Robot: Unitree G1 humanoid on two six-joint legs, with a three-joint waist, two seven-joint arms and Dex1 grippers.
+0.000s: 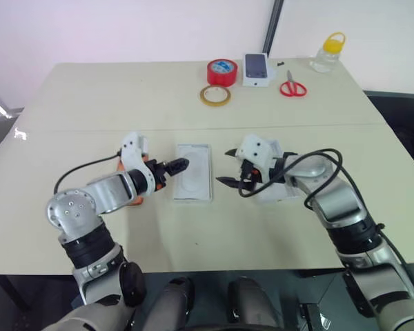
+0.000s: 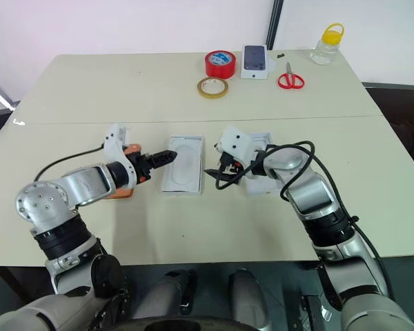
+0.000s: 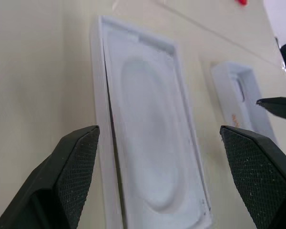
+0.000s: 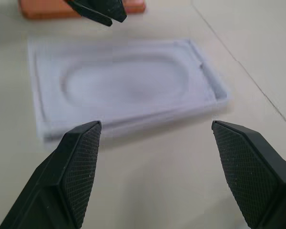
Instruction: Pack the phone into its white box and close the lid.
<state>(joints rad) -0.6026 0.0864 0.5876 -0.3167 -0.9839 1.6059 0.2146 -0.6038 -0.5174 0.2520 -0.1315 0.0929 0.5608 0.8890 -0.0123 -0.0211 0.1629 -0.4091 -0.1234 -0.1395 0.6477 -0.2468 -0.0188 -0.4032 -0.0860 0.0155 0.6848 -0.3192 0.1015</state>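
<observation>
— While both arms hang over the middle of the table, is either one holding anything?

— No. The left tool has its fingers spread wide with nothing between them, and so does the right tool. They face each other from either side of the centre tray, just above it.

— Why there?

— I'd guess because of the thin white insert with the oval recess. It lies in that tray and covers the floor, so the phone can't go in until it comes out. From the left wrist I can see a dark gap between the insert's edge and the tray wall, which looks like the place to catch it.

— And the phone?

— The orange phone lies flat on the table just beside the tray, on the robot's left, partly under the left forearm. It's untouched and within easy reach.

— Where's the lid?

— A second white tray sits under the right arm, open side up, close to the first. I can't tell which of the two is the box and which is the lid.

— The things at the back?

— A red tape roll, scissors and a smaller white box stand well apart and out of the way.
</observation>
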